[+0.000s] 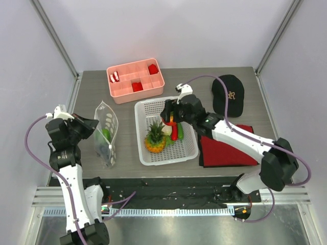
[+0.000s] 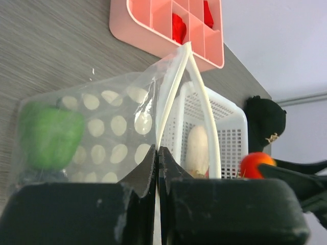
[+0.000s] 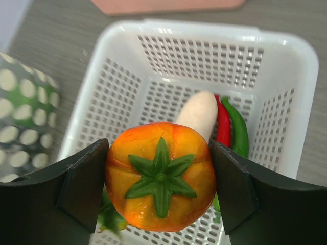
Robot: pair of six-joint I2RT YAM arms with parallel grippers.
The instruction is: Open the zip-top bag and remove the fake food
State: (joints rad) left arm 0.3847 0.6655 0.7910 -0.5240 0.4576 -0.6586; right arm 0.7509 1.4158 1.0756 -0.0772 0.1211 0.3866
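Observation:
The clear polka-dot zip-top bag (image 1: 107, 127) stands on the table left of the white basket (image 1: 153, 105), its mouth gaping. My left gripper (image 1: 95, 127) is shut on one edge of the bag's mouth (image 2: 161, 109). A green fruit (image 2: 48, 135) and something dark stay inside the bag. My right gripper (image 1: 171, 113) is shut on the orange-red tomato (image 3: 161, 176) and holds it above the basket (image 3: 204, 30). In the basket lie the yellow pineapple (image 1: 154, 140), a whitish piece (image 3: 199, 112), a red chili (image 3: 223, 127) and a green chili (image 3: 236, 130).
A pink compartment tray (image 1: 135, 79) with red pieces stands at the back. A black cap (image 1: 228, 94) lies at the back right. A red cloth (image 1: 225, 150) on a black one lies right of the basket, under my right arm.

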